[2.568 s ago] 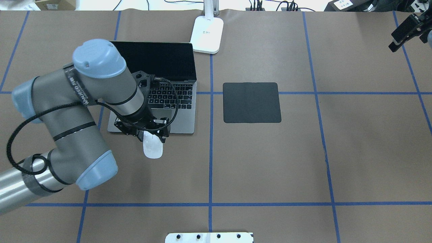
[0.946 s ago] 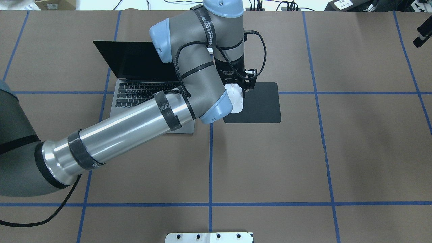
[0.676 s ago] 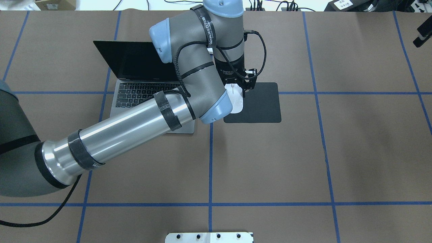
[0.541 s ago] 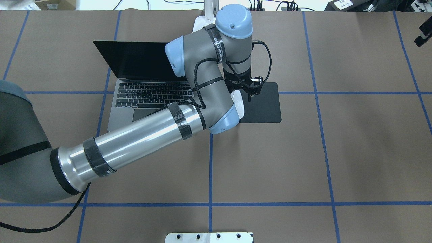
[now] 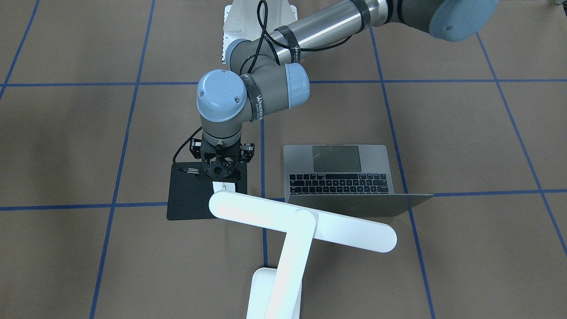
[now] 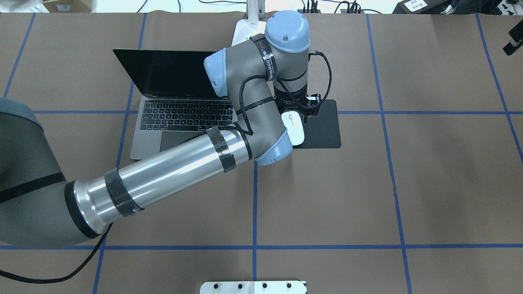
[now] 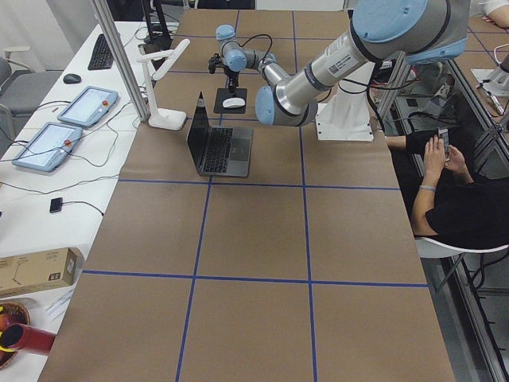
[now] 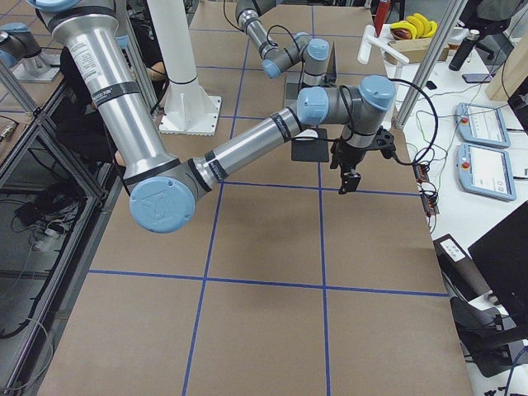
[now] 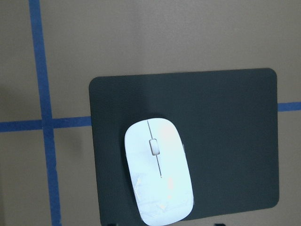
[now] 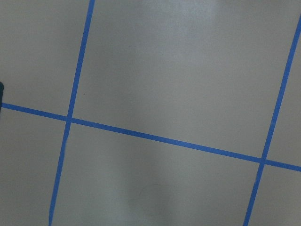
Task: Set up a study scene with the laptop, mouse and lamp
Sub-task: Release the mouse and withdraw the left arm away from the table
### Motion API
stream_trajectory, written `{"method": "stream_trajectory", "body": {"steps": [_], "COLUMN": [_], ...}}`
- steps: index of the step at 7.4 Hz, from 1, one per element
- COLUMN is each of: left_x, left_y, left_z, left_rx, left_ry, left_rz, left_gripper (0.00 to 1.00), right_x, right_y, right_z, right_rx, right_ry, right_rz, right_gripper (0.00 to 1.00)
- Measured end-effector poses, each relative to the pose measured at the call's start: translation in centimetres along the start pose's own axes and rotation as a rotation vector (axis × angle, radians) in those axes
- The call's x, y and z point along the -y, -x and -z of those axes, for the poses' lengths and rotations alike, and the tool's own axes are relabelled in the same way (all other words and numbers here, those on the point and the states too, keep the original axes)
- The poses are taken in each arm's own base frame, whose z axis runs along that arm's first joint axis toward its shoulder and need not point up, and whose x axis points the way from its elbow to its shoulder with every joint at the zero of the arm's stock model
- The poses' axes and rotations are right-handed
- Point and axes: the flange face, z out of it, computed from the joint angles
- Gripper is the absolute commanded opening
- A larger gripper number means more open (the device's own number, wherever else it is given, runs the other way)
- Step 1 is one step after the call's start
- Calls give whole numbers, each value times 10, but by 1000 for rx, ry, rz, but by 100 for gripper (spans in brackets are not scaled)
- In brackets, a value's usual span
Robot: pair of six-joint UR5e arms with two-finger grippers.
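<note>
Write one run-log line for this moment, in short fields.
glossy white oval mouse: lies on black square mat | left pincer: open, over mouse | right pincer: away, state unclear

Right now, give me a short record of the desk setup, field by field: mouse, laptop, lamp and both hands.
mouse: glossy white oval mouse, lying on the black square mat, on its laptop side
laptop: space-grey metal laptop, lid open, screen dark
lamp: white desk lamp with flat bar head, standing at the table's far edge from the robot
left hand: open, above the mouse, not gripping it
right hand: away from all items; open or shut unclear
</note>
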Motion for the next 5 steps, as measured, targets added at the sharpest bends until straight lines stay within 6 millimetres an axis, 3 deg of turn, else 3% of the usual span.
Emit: {"method": "stream_trajectory", "body": {"steps": [2, 3, 5], "left_x": [-6, -14, -26], "left_y": [15, 48, 157], "left_z": [29, 53, 93], "left_rx": [42, 73, 86], "left_ry": [13, 15, 7], "left_rz": [-57, -93, -149], "left_gripper": [99, 99, 100], "right_x": [2, 8, 15], "right_y": [12, 21, 25], "right_z": [14, 24, 30], "right_rx": [-10, -24, -55], "right_ry": [-31, -50, -95], "right_rz": [24, 42, 83], "right_gripper": [100, 100, 100]}}
